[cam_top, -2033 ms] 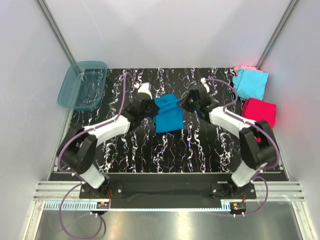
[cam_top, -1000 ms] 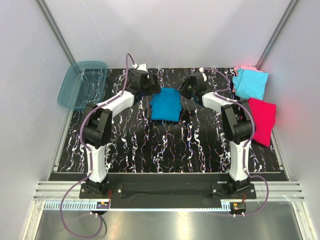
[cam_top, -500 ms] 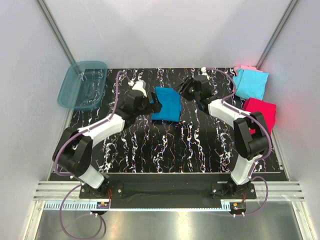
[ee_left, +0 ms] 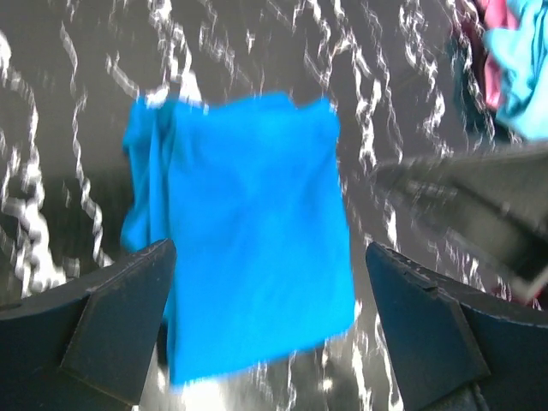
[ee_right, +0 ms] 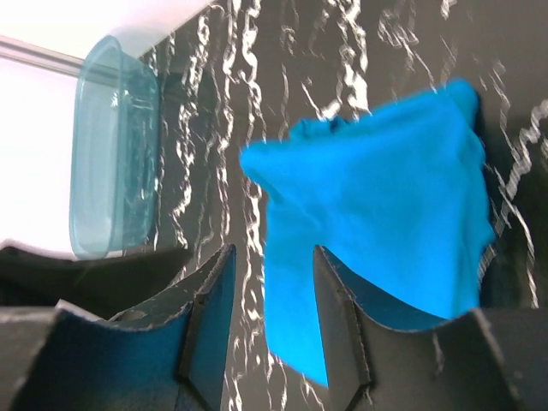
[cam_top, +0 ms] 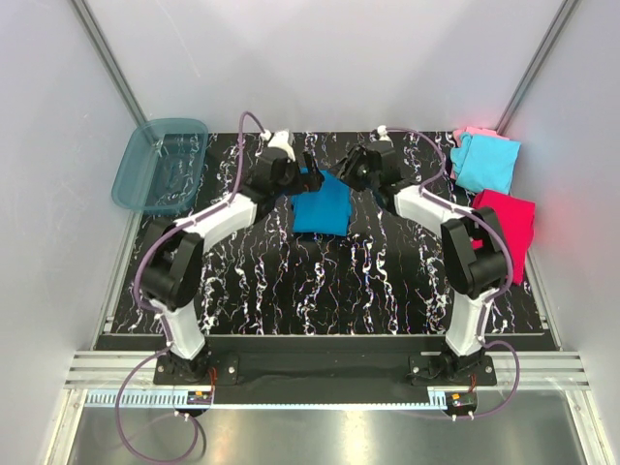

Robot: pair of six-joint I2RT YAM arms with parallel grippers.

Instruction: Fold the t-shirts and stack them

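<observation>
The teal-blue t-shirt (cam_top: 321,206) lies folded in a flat rectangle on the black marbled table (cam_top: 320,291). My left gripper (cam_top: 308,167) hovers over the shirt's far left corner, jaws wide open and empty. In the left wrist view the shirt (ee_left: 248,231) lies below the gripper (ee_left: 267,321). My right gripper (cam_top: 345,168) hangs by the far right corner, open about halfway with nothing between its fingers (ee_right: 338,330). In the right wrist view the shirt (ee_right: 385,223) lies beyond them. A light cyan t-shirt (cam_top: 487,163) lies on a pale pink one (cam_top: 474,133), with a magenta-red one (cam_top: 509,223) nearer.
A translucent teal tub (cam_top: 160,165) sits at the table's far left corner, also visible in the right wrist view (ee_right: 111,145). White walls close in the left, right and back. The right arm (ee_left: 467,197) crosses the left wrist view.
The left gripper has risen from the shirt's left edge toward its far left corner. The right gripper has shifted slightly left and opened about halfway. The shirt lies still.
</observation>
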